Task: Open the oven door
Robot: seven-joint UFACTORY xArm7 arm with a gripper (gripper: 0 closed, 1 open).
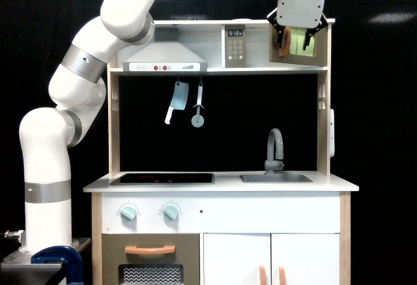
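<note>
The oven door [301, 42] sits at the top of the toy kitchen, in the upper shelf's compartment on the exterior view's right, next to the keypad panel [236, 47]. The gripper [297, 37] hangs at a slant in front of that door, its jaws spread and straddling the lime-green window [302, 42] area, with the vertical orange handle [284, 42] just beside the finger [279, 32] on the exterior view's left; the jaws look released, not clamped on the handle. Even from this head-on angle I can tell that the door is already partly open. I judge the task to be under way: the arm is in place at the right door, while the swing outward is only partly done
</note>
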